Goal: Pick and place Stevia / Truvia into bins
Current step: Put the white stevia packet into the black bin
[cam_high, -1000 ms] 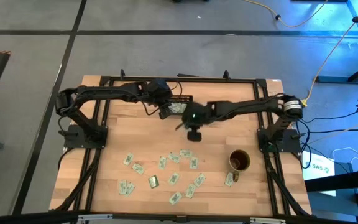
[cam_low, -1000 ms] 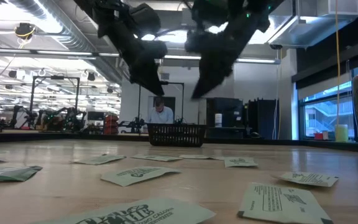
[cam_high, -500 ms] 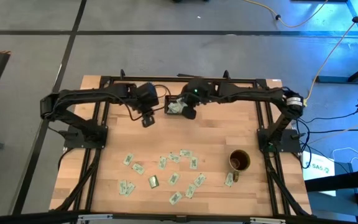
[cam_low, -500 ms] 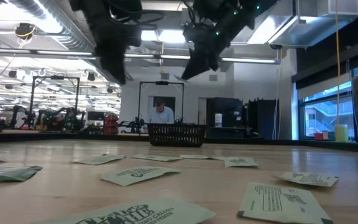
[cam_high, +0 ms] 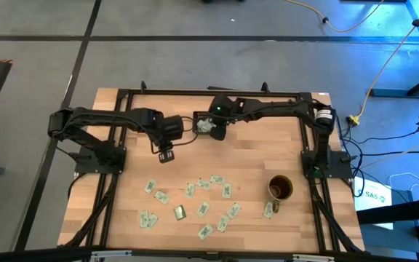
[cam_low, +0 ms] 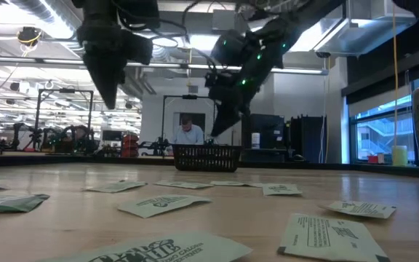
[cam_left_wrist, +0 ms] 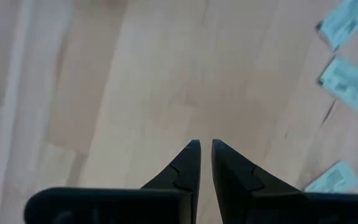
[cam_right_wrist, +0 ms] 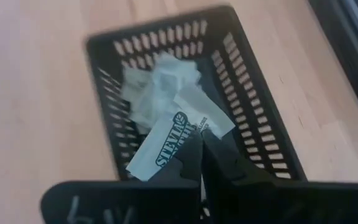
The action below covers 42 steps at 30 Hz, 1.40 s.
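Several pale green and white Stevia packets [cam_high: 195,193] lie flat on the near half of the wooden table, also seen in the low view [cam_low: 162,204]. The black slatted bin [cam_high: 197,116] stands near the far edge with several packets inside [cam_right_wrist: 157,87]. My right gripper [cam_high: 213,129] hovers over the bin, shut on one packet [cam_right_wrist: 166,146]. My left gripper [cam_high: 164,154] hangs above bare wood to the left of and nearer than the bin. Its fingers [cam_left_wrist: 202,146] are shut with nothing between them. My right gripper pinches a Stevia packet by one end [cam_right_wrist: 190,142] between its two fingertips, coming from above and slanting down. The packet is lifted clear and sticks out sideways over the packets in the bin.
A brownish-gold mug [cam_high: 280,188] stands on the table's near right part, with a packet beside it [cam_high: 268,209]. Black frame rails [cam_high: 115,182] run along the table's left, right and far sides. Bare wood lies between the bin and the scattered packets.
My right gripper has travelled from above the table's middle toward the far edge and now stands over the bin. My left gripper has drawn away from the bin toward the table's left and near side and has come lower.
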Tool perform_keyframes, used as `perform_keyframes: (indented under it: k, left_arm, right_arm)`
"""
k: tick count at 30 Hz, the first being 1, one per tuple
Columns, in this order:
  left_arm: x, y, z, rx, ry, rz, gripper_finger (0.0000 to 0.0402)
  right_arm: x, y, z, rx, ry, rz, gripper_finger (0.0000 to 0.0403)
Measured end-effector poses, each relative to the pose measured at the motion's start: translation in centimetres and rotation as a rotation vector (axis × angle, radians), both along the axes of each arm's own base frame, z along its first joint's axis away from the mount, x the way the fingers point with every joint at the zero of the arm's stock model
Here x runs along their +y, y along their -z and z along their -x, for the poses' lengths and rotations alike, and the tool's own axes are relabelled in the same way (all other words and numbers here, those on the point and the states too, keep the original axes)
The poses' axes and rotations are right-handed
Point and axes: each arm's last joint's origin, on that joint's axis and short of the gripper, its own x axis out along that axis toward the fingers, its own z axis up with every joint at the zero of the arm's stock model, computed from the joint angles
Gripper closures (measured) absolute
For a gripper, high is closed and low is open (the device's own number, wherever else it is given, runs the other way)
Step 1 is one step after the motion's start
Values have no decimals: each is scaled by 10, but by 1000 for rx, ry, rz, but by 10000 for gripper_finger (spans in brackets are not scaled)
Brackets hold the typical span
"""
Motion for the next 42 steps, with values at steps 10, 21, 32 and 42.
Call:
perform_keyframes:
  k: [10, 21, 32, 42]
  left_arm:
    - [-28, 4, 6, 89, 70, 27, 364]
    - [-66, 42, 23, 187, 257, 9, 293]
    - [-101, 79, 38, 124, 416, 49, 292]
    - [-111, 100, 57, 170, 409, 16, 297]
  right_arm:
    - [-9, 6, 2, 22, 43, 14, 390]
    - [-9, 6, 2, 22, 42, 13, 349]
    - [-9, 6, 2, 22, 43, 13, 325]
    - [-9, 6, 2, 21, 47, 10, 325]
